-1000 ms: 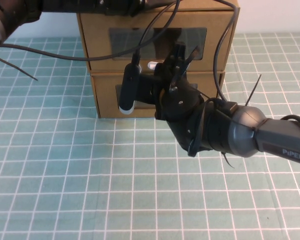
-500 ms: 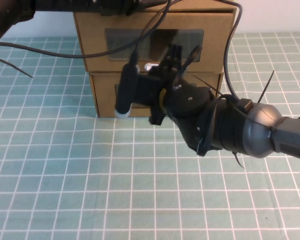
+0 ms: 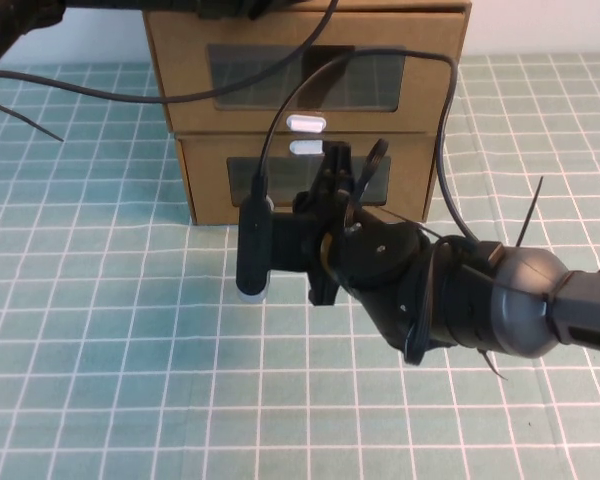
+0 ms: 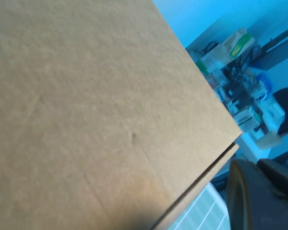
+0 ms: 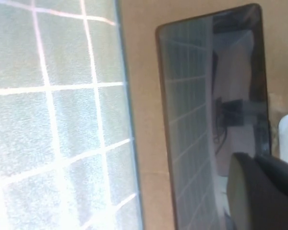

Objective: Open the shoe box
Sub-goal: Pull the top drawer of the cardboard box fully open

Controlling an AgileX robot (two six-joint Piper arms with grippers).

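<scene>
Shoe box, lower of the stacked pair ahead: light, stiff cardboard, so pull its white tab, just beside your closed right gripper; the left gripper, whose state you cannot tell, is over the stack's top.

Two boxes: upper box, lower box. Two windows and two white tabs. One bench.

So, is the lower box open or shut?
Looks shut: the lower box shows no gap. Right gripper, shut, beside its handle; left gripper over the upper box.
</scene>
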